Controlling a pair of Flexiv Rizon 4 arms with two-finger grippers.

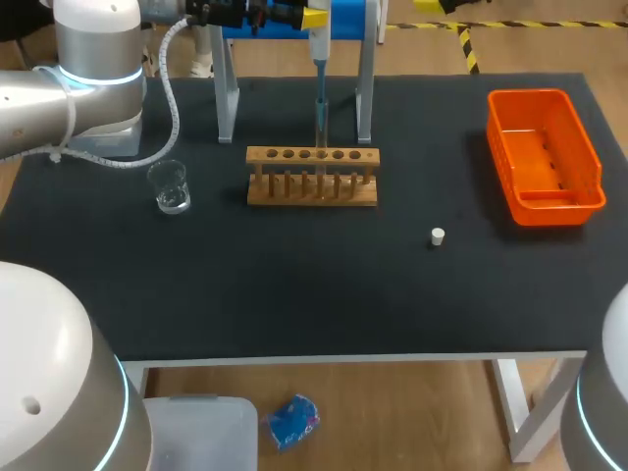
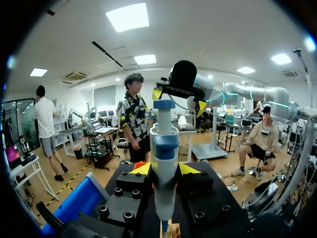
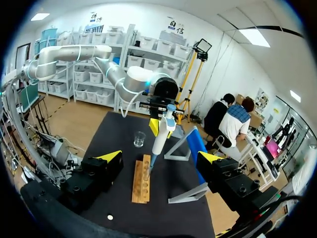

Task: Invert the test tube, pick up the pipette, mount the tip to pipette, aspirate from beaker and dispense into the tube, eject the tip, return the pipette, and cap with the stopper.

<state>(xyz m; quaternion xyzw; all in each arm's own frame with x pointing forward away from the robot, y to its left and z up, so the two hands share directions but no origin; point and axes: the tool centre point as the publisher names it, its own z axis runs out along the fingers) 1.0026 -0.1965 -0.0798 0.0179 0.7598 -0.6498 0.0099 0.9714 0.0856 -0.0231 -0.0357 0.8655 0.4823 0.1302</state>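
Black table (image 1: 294, 285) bears wooden rack (image 1: 270, 193), beaker (image 1: 171, 186), orange basket (image 1: 591, 167).

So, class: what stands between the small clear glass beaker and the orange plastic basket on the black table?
A wooden test-tube rack stands between them, and the blue-and-white pipette held in the left gripper hangs over it. The head view shows this.

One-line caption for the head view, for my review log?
Left gripper holds the pipette upright, tip at the wooden rack; beaker, white stopper and orange basket stand apart on the table.
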